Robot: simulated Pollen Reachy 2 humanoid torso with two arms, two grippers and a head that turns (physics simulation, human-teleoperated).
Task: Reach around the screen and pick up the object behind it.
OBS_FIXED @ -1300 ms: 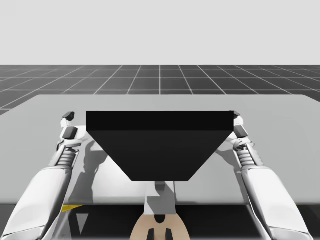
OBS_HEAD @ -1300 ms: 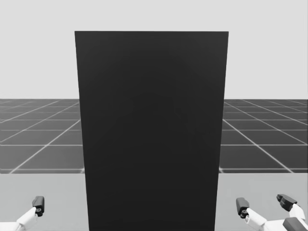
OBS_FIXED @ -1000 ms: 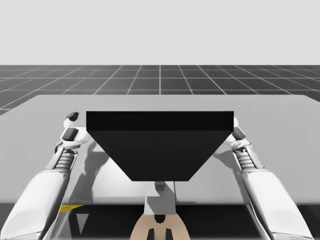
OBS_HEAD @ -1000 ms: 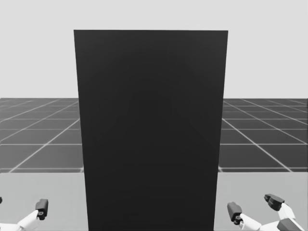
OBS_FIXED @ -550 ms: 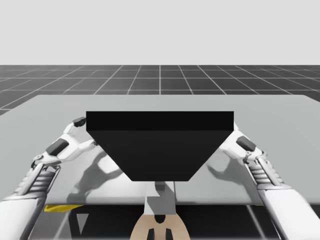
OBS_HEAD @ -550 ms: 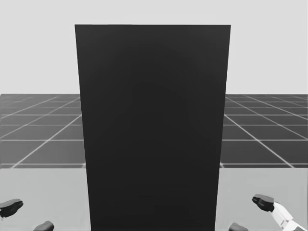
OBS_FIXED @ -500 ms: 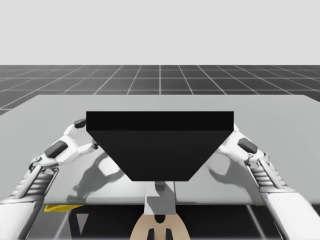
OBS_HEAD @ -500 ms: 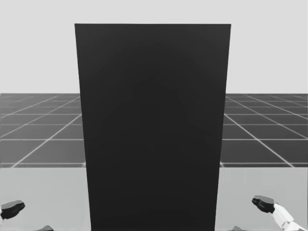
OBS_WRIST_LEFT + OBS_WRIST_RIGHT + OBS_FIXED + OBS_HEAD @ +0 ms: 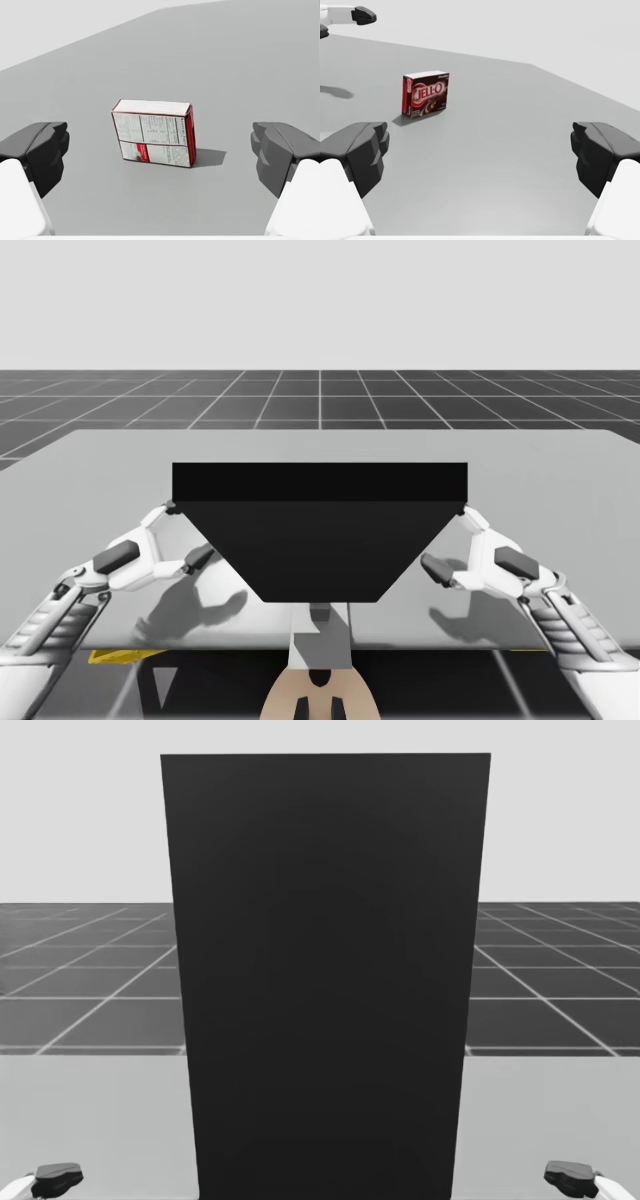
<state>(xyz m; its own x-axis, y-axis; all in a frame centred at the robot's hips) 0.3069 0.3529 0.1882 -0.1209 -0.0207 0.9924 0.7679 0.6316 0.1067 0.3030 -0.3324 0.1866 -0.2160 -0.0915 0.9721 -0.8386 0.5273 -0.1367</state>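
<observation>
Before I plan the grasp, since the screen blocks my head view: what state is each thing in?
Screen: upright.
Box: standing on a long edge, ungripped.
Left gripper: open, empty.
Right gripper: open, empty.
</observation>
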